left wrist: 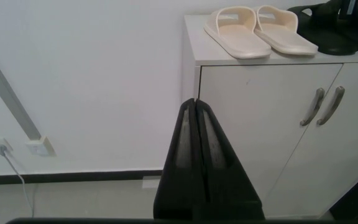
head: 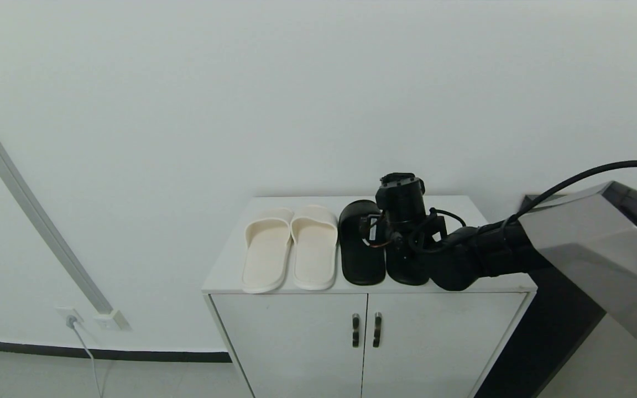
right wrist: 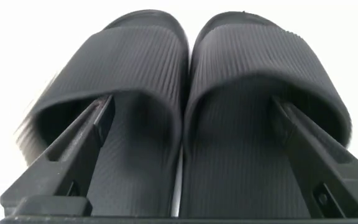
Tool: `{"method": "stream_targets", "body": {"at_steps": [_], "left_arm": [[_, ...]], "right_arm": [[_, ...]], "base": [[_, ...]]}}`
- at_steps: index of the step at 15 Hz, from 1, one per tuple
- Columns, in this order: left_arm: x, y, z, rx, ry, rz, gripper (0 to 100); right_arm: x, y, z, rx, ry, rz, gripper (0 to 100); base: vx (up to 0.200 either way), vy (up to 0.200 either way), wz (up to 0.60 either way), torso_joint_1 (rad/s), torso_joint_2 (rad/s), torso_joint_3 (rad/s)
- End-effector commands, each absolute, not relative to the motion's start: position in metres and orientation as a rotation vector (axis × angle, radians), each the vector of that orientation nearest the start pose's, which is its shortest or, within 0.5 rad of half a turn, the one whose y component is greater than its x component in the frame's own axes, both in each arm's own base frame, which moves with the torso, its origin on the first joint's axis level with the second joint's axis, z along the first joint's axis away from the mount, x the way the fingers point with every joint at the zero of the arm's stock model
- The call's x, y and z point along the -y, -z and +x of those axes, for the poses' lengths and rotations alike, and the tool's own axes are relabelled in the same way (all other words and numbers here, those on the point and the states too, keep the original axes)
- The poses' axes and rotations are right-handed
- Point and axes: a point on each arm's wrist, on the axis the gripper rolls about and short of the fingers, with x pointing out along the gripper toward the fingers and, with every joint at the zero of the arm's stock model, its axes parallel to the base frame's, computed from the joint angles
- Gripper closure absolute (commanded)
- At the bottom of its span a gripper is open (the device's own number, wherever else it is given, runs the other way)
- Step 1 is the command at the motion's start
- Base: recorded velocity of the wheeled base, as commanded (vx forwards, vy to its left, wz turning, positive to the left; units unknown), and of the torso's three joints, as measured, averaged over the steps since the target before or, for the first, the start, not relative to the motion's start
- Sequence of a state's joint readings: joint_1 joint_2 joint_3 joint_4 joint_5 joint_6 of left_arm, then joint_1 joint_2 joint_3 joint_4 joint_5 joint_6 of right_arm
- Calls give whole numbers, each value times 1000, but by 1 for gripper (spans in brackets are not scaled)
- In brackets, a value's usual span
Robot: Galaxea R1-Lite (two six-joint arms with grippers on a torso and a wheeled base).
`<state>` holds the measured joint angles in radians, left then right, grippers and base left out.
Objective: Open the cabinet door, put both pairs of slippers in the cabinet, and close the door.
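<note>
A pair of black slippers (head: 358,249) lies on the white cabinet's top (head: 224,271), to the right of a cream pair (head: 291,249). My right gripper (head: 395,232) is at the black pair's toe straps. In the right wrist view it (right wrist: 191,102) is open, with one finger (right wrist: 95,121) under the strap of one black slipper (right wrist: 129,74) and the other finger (right wrist: 297,130) under the strap of its mate (right wrist: 260,68). Both cabinet doors are closed, their handles (head: 366,330) side by side. My left gripper (left wrist: 195,106) is shut and empty, held back in front of the cabinet, about level with its top.
The cabinet stands against a plain white wall. A grey conduit (head: 20,193) slants down the wall to a socket with a plugged cable (head: 69,319) at lower left. A dark unit (head: 545,331) adjoins the cabinet's right side. Floor lies in front.
</note>
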<state>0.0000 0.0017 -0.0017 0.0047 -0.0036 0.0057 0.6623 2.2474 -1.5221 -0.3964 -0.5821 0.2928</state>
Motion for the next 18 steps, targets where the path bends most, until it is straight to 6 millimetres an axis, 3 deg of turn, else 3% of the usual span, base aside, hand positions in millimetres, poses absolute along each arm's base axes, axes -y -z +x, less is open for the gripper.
{"method": "stream_targets", "body": {"at_steps": [1, 6, 7, 13, 18], "left_arm": [[0, -75, -23, -6, 3, 6, 100], [0, -75, -23, -5, 2, 5, 100], [0, -75, -23, -5, 2, 5, 100], [0, -75, -23, -5, 0, 3, 100], [0, -75, -23, -6, 0, 2, 100]], "right_arm": [[-276, -131, 385, -273, -28, 86, 0], [-280, -124, 397, -248, -27, 55, 0], [-280, -124, 397, -248, -27, 55, 100], [-280, -124, 399, -203, -1, 33, 100], [-267, -156, 382, -172, -7, 27, 100]], "base": [[0, 0, 0, 0, 0, 0], [0, 0, 0, 0, 0, 0], [0, 0, 0, 0, 0, 0], [0, 0, 0, 0, 0, 0], [0, 0, 0, 0, 0, 0]]}}
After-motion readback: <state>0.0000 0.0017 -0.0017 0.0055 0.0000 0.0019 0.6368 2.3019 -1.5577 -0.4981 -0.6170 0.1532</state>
